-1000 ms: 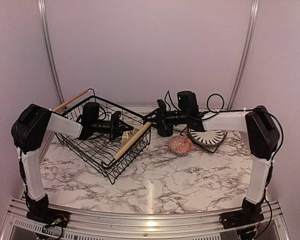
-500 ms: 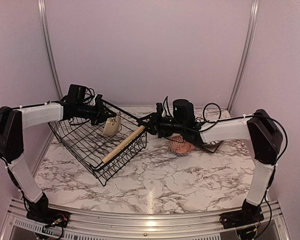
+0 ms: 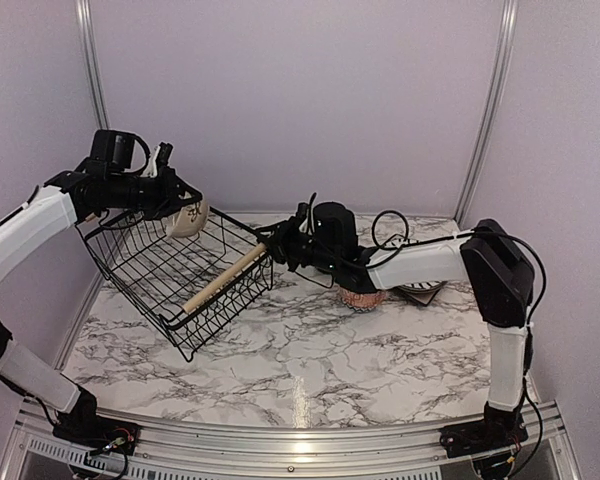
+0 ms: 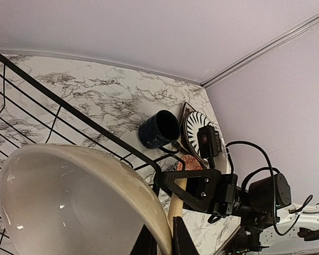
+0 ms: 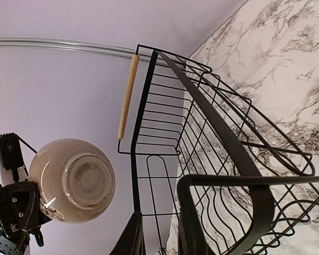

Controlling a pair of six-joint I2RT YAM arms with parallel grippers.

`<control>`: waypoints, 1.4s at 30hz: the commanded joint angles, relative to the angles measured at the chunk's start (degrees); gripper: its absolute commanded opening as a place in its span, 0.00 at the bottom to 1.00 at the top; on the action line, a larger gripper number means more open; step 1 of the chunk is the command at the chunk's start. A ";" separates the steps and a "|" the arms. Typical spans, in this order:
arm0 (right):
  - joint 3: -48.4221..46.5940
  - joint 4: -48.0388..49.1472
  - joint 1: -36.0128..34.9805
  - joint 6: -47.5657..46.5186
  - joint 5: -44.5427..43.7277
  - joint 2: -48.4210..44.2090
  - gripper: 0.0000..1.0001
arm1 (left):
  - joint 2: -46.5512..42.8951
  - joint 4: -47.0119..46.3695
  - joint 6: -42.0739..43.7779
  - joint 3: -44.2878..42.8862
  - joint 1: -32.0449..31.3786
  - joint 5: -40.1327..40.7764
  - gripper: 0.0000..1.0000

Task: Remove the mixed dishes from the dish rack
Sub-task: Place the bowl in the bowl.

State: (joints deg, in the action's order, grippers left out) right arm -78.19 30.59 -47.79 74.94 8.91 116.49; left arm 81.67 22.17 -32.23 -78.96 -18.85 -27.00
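My left gripper point(image 3: 180, 205) is shut on the rim of the cream bowl point(image 3: 190, 216) and holds it in the air above the far edge of the dish rack point(image 3: 160, 275). In the left wrist view the bowl point(image 4: 69, 202) fills the lower left, its rim pinched in the gripper point(image 4: 167, 236). My right gripper point(image 3: 272, 243) is shut on the rack's rim by the near wooden handle point(image 3: 223, 279); a rack wire runs between its fingers point(image 5: 158, 218). The patterned bowl point(image 3: 362, 297), striped plate point(image 4: 195, 125) and navy mug point(image 4: 159, 127) stand on the table right of the rack.
The marble table point(image 3: 310, 350) ends at a metal rail along the near side. The back wall and metal corner posts point(image 3: 485, 110) close in the space. The right arm's forearm point(image 3: 410, 262) lies over the dishes at the right. No dishes show inside the rack.
My left arm has lifted the cream bowl up out of the rack and to the left. My right gripper and the rack have shifted left.
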 commanded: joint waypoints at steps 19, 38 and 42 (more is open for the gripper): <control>2.51 -26.07 10.46 -38.67 -5.02 -18.67 0.91 | 0.98 2.44 7.12 -13.09 -17.50 14.75 0.00; 17.28 -33.84 30.82 -48.09 -11.70 -48.85 0.93 | 28.03 9.89 20.23 -22.79 -48.46 49.06 0.00; 17.26 -34.14 30.92 -48.31 -11.74 -50.51 0.93 | 32.61 8.45 22.51 -26.97 -49.26 49.64 0.00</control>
State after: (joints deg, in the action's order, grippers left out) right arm -61.19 -1.85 -17.23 28.12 -2.50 67.79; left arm 112.51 33.04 -13.96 -100.01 -68.14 16.88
